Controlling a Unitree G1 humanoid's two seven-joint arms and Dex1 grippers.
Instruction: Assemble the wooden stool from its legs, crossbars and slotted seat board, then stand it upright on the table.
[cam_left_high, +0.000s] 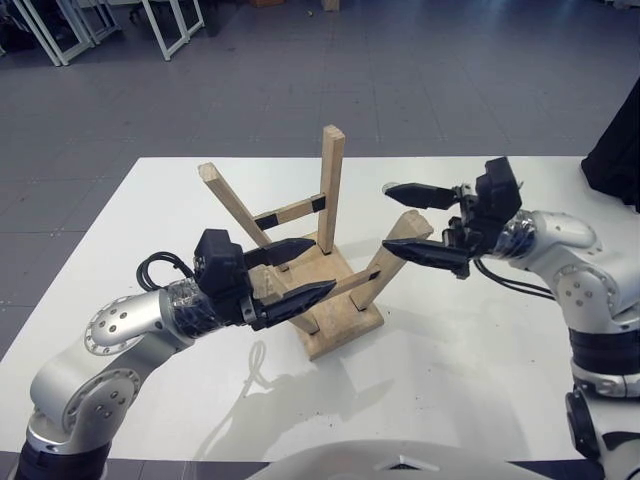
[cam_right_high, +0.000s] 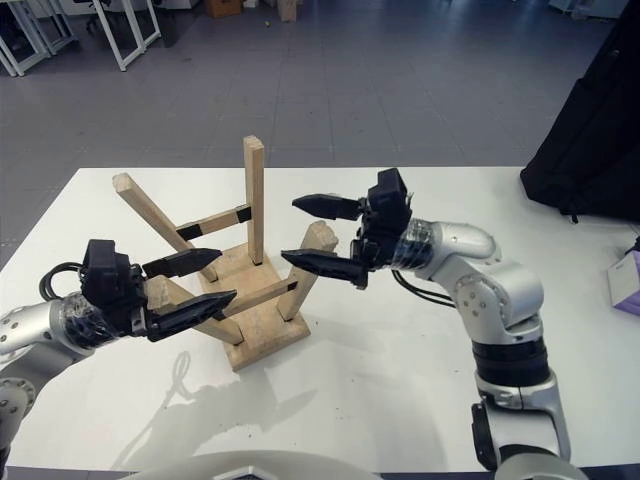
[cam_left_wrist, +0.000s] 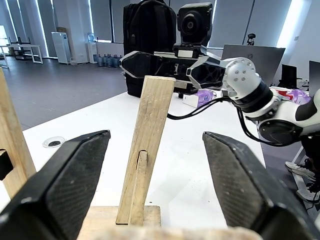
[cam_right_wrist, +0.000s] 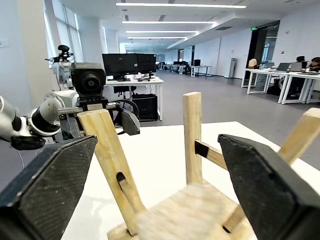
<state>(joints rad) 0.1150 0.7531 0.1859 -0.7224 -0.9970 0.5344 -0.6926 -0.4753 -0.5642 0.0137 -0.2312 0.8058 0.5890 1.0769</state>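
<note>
1. While the stool sits upside down with its seat board (cam_left_high: 345, 325) flat on the surface (cam_left_high: 460, 400), the left tool (cam_left_high: 322, 265) hangs at the board's near-left side. Its fingers are apart, seemingly either side of the nearest leg (cam_right_high: 170, 293), and grip nothing.
2. Over the board's right side, the right tool (cam_left_high: 386, 218) stands with its fingers apart, on the far and near sides of the top of the right leg (cam_left_high: 372, 285).
3. Beyond the board's middle, the tall leg (cam_left_high: 331, 185) and the slanted leg (cam_left_high: 228, 200) rise, joined by a crossbar (cam_left_high: 290, 212).
4. Turning the stool over looks to be the step in hand. Clamp each tool squarely on its leg, low towards the board. Rotate both together at one pace so no joint is pried loose.
</note>
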